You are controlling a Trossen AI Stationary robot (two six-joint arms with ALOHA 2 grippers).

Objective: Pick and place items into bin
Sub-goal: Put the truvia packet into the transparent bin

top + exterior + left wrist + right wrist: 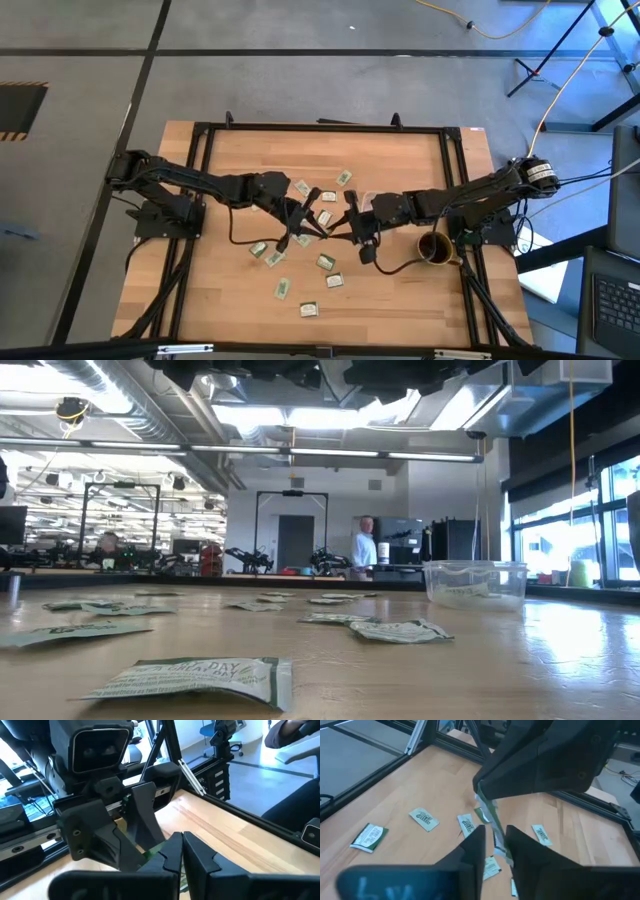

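Note:
Pale green and white packets lie flat and scattered over the wooden table, also seen in the low view. The clear tub stands on the table's far right in the low view. Both grippers meet above the table's middle. My left gripper is shut on one packet, which is lifted off the table. My right gripper is open, with a finger on either side of that packet's lower part; I see no touch. My left gripper pinches the packet by its upper end between its two fingers. The packet is lifted clear of the table. It hangs slanting down from those fingers, edge-on in the right wrist view, into the gap between my right gripper's fingers.
A dark brown mug stands on the table by the right arm's base. A black frame runs around the table. Loose packets lie near and left of the grippers. People stand in the room beyond the table.

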